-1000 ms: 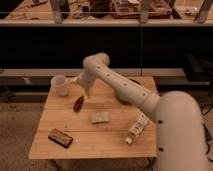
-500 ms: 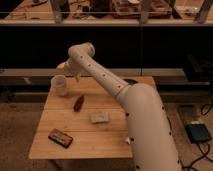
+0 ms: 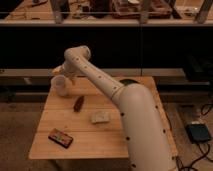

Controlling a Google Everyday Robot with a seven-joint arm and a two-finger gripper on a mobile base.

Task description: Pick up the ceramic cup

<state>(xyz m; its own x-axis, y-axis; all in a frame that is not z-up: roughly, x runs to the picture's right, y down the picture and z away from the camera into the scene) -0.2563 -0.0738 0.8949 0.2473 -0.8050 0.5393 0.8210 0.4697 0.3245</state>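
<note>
Your gripper [image 3: 60, 73] hangs just over the ceramic cup [image 3: 60, 87] at the table [image 3: 95, 137] corner; grip and cup contents untellable.

Arm [image 3: 100, 82] swung further left; gripper [image 3: 64, 74] now just above ceramic cup [image 3: 61, 86], back-left corner of table [image 3: 95, 145].

- The cup [image 3: 60, 85] is plain white and has no handle.
- It is short and round, and a bit wider at the top than at the bottom.
- It stands up straight with its open top facing up.
- It sits on the wooden table [image 3: 92, 142], at the far left corner, close to the edge.
- The gripper [image 3: 61, 74] is right over the cup, down by its rim.
- It is too hard to tell if the gripper touches the cup.
</note>
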